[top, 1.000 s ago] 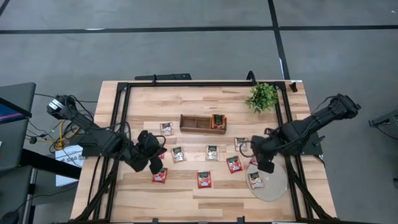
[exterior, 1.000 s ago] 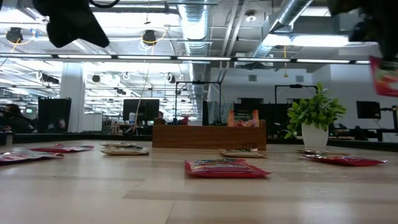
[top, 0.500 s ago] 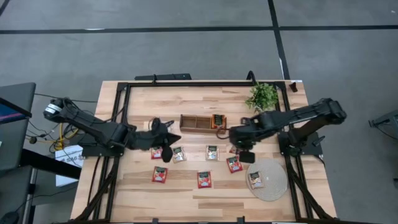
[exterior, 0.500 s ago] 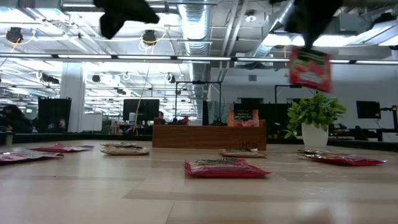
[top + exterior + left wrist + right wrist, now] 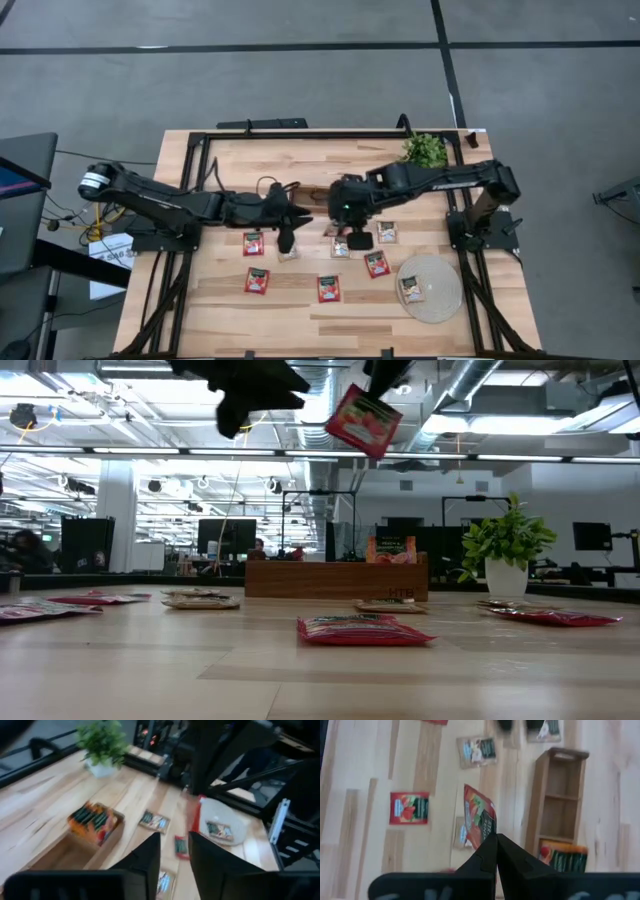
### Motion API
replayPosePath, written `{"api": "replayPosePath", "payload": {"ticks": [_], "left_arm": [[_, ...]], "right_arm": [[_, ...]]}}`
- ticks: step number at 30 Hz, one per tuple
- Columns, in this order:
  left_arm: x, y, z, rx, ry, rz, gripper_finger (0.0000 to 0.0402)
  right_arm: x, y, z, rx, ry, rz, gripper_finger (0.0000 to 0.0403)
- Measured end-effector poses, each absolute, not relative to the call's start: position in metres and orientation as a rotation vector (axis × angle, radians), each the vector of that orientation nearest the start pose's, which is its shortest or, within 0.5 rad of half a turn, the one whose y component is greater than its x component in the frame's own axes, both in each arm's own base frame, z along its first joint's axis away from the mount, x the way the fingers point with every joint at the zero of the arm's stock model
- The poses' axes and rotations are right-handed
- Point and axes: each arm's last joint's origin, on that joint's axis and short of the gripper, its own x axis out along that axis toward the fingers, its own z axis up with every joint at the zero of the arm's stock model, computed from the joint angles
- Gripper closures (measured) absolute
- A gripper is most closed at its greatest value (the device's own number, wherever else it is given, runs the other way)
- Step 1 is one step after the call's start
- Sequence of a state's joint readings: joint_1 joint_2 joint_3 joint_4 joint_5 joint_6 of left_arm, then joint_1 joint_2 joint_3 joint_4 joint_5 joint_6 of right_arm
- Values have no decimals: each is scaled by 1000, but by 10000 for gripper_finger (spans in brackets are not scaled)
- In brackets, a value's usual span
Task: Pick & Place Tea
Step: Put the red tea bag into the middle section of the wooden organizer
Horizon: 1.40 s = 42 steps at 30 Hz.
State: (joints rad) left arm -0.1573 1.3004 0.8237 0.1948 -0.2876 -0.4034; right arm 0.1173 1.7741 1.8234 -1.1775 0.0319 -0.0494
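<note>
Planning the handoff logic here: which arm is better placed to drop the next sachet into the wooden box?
Right. Its gripper is shut on a red sachet in the air beside the wooden box. The left gripper hovers nearby with nothing in it.

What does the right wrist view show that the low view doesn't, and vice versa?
Only the right wrist view: the wooden box's empty compartments seen from above, and the right pincer shut on the red sachet's edge. Only the low view: the potted plant, the office behind, and how high the sachet hangs above the table. Both: the held red sachet, the box with tea standing in one end, and loose sachets lying flat.
</note>
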Motion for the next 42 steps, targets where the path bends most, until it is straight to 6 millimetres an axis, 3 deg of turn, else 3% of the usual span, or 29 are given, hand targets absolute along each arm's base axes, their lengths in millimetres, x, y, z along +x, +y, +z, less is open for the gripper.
{"api": "replayPosePath", "payload": {"ticks": [5, 13, 28, 33, 42], "left_arm": [[297, -38, 269, -306, 201, 133, 292], [301, -32, 279, -246, 182, 134, 291], [328, -17, 273, -241, 227, 151, 292], [332, -16, 275, -227, 223, 150, 308], [334, -17, 277, -209, 250, 147, 372]], "right_arm": [[363, 30, 351, -135, 1103, 92, 403], [366, 17, 351, -115, 1087, 62, 403], [369, 18, 352, -123, 1054, 67, 403], [369, 18, 352, -136, 1053, 75, 403], [368, 18, 353, -133, 1056, 82, 403]]}}
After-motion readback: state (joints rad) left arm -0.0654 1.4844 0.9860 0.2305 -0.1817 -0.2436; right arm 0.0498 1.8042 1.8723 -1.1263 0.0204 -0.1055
